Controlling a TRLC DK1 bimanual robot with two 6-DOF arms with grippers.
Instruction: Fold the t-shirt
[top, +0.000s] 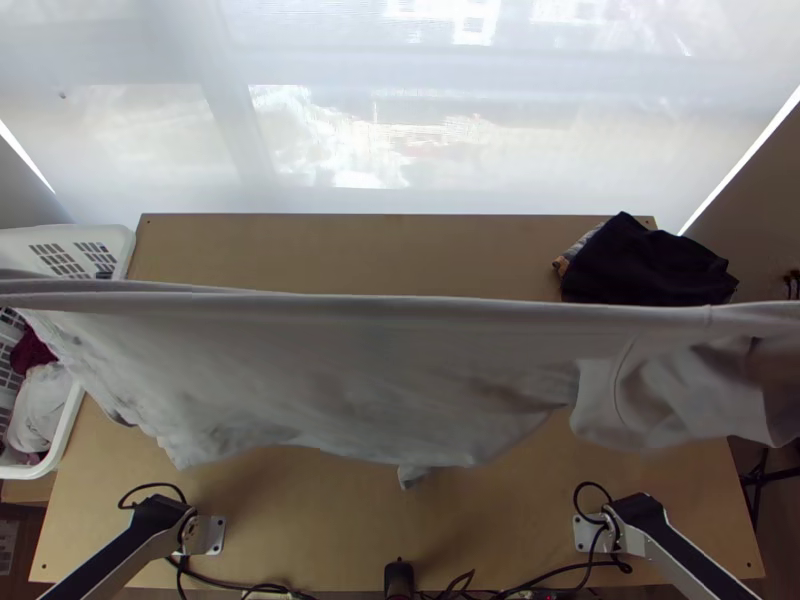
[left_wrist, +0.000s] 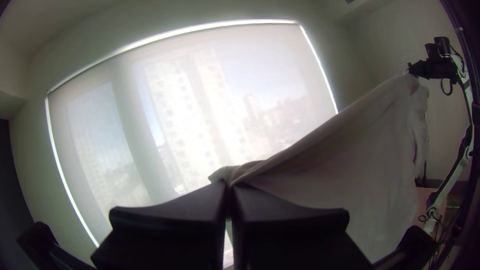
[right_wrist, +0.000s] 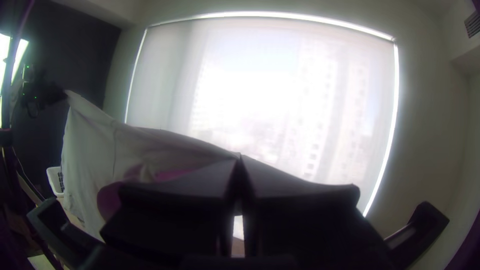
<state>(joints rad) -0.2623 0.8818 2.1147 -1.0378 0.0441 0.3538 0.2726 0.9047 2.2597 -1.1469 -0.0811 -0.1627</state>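
Across the top view's middle, one grey T-shirt is stretched between one left gripper and one right gripper, pinched in the closed fingers of both.

smooth wood table, matt cloth t-shirt, plastic basket

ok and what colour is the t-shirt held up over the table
The t-shirt is light grey; it shows best in the top view.

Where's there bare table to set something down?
The table's far strip, between basket and dark clothes; also a near patch between the arms' bases, beyond the cables. Crowded: the cabled near edge. The stretched shirt hides the middle.
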